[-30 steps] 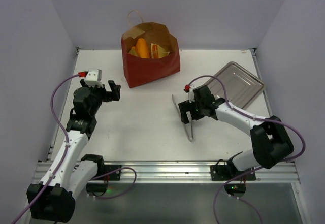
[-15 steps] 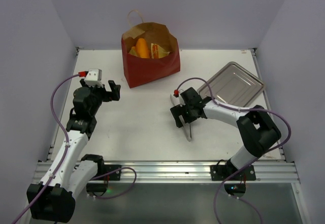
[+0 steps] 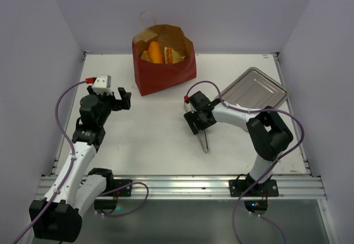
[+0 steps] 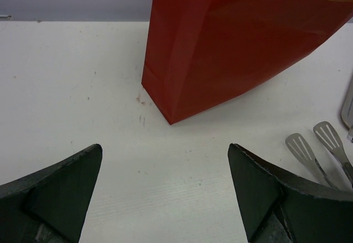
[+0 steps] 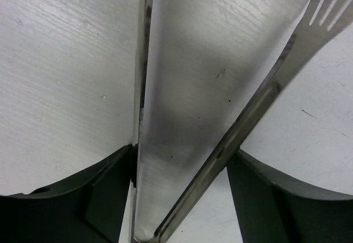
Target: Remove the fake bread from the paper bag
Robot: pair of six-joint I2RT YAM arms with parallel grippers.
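One orange fake bread loaf (image 3: 156,52) is sitting inside the red paper carrier bag (image 3: 166,69), far centre. Left wrist: the left gripper (image 4: 165,199) is hovering, jaws spread. Right wrist: the right gripper (image 5: 181,193) is straddling silver metal tongs (image 5: 242,127), grip unclear; this tool pickup seemingly needs squeezing, then lifting.

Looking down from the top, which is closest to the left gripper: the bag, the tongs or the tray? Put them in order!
1. The bag, just right of the left gripper, a bit farther back.
2. The tongs, mid-table.
3. The tray, far right.
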